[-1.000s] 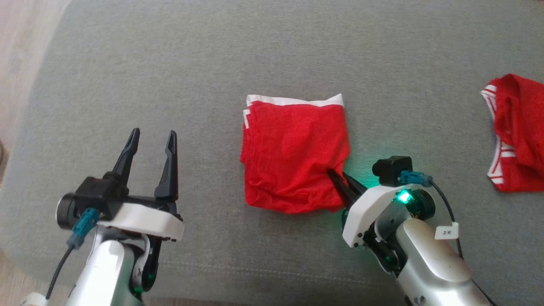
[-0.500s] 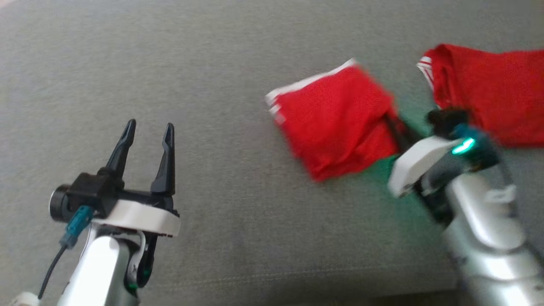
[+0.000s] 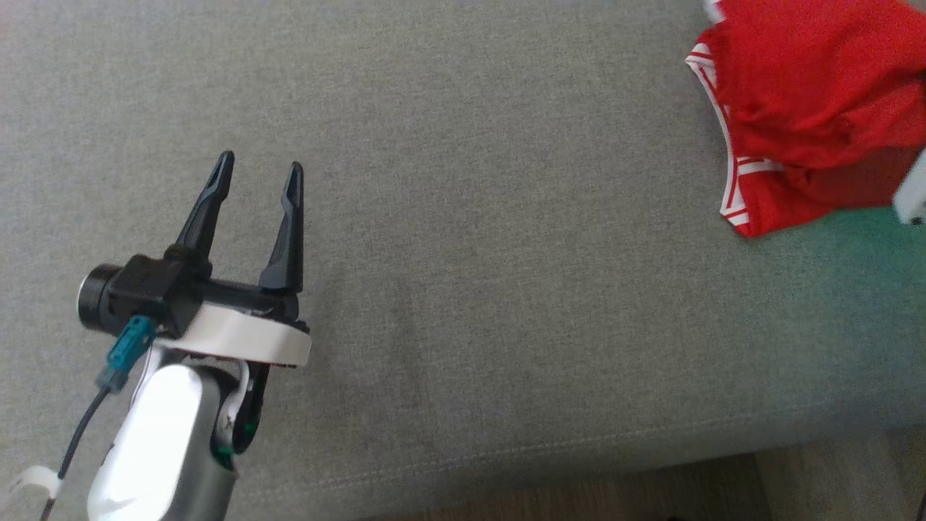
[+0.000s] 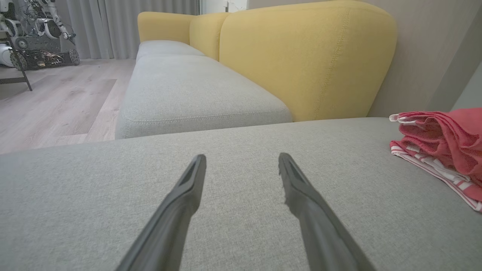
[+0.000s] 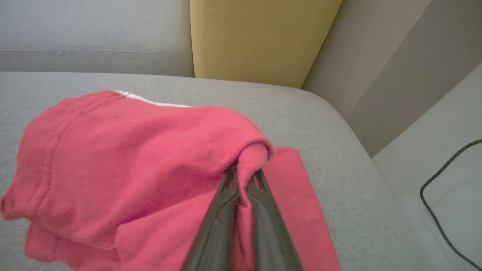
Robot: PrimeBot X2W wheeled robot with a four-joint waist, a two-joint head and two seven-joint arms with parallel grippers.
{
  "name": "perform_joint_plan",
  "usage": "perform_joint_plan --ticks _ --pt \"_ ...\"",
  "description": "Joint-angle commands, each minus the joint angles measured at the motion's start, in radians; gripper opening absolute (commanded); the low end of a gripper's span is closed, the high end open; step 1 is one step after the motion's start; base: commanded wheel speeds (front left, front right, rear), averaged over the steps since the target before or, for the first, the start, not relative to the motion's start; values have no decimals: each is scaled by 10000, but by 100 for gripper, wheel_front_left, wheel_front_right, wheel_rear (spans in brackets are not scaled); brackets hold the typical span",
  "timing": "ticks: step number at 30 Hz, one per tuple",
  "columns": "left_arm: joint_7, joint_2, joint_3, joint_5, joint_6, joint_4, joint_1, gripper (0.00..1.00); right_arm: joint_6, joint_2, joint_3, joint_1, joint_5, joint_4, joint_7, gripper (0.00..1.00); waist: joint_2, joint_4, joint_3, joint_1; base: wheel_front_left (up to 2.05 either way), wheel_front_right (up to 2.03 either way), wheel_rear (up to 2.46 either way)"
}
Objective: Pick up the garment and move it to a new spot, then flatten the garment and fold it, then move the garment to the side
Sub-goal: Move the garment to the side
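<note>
At 8 o'clock in the head view: left hand point(image 3: 260, 163) hovers over the grey sofa cushion point(image 3: 506, 253), fingers spread, nothing between them. Garment point(image 3: 810, 101) is at 2 o'clock, red with white striped trim, bunched and cut off by the frame edge. White bit of the right arm point(image 3: 913, 194) sits at the 3 o'clock edge, just beside the red cloth. Green glow on the cushion below it. Strip of wood floor point(image 3: 579, 499) at 6 o'clock.

Left wrist view: left hand point(image 4: 241, 158) released, both fingers apart above bare cushion. Garment point(image 4: 440, 131) at 3 o'clock, red layers heaped on the cushion, striped trim at the bottom, well apart from the fingers. Yellow backrest point(image 4: 301, 56) at 12 o'clock. Second robot point(image 4: 34, 34) at 10 o'clock on the floor, by the curtains point(image 4: 113, 26).

Right wrist view: right hand point(image 5: 246, 171) clenched on a fold of the garment point(image 5: 131, 150). The cloth drapes from the fingertips towards 9 o'clock. More red cloth point(image 5: 297, 195) lies under it; can't tell if it's the same piece. Black cable point(image 5: 444, 188) at 4 o'clock against the pale wall.
</note>
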Motion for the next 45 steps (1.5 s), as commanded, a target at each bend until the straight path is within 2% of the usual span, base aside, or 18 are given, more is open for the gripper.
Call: perform_joint_plan --ticks 1,7,8,9,10,17,22,26,33,38,45 --pt "-11 226 317 115 -57 -383 -419 100 -7 -317 -132 -162 115 -217 206 0 0 13 121 -2 0 0 0" --pt "-20 270 282 91 -88 -407 -570 100 -7 -268 -596 -151 548 735 626 0 0 -9 382 -2 0 0 0" --pt "-21 277 280 85 -89 -403 -588 100 -7 -154 -703 -170 639 881 621 14 0 -20 401 -2 0 0 0" --pt "-23 284 278 78 -90 -397 -603 100 -7 -67 -784 -178 693 1034 620 45 0 -32 415 -2 0 0 0" --pt "-25 287 271 75 -88 -394 -614 100 -7 -21 -835 -196 702 1156 562 100 0 -43 427 -2 0 0 0" --pt "-30 320 257 32 -52 -338 -593 100 -7 433 -1135 -239 525 1634 69 100 0 -165 316 -2 0 0 0" --pt "-27 328 230 -39 -27 -200 -441 100 -7 931 -1744 -30 294 1547 -774 100 0 -246 -74 -2 0 0 0" --pt "-21 352 290 -124 108 -83 -123 100 -7 1854 -2137 741 96 263 -1537 100 0 -268 -611 -2 0 0 0" --pt "-4 391 455 -312 329 -69 389 100 -7 3184 -2058 2369 -302 -2764 -1969 100 0 -90 -1284 -2 0 0 0" --pt "7 391 585 -456 511 -111 754 100 -7 3535 -1291 3252 -531 -4324 -1988 100 0 218 -1658 -2 0 0 0" --pt "21 458 743 -606 687 -232 1090 100 -7 3637 -158 3884 -651 -5079 -2143 100 0 767 -1925 -2 0 0 0"
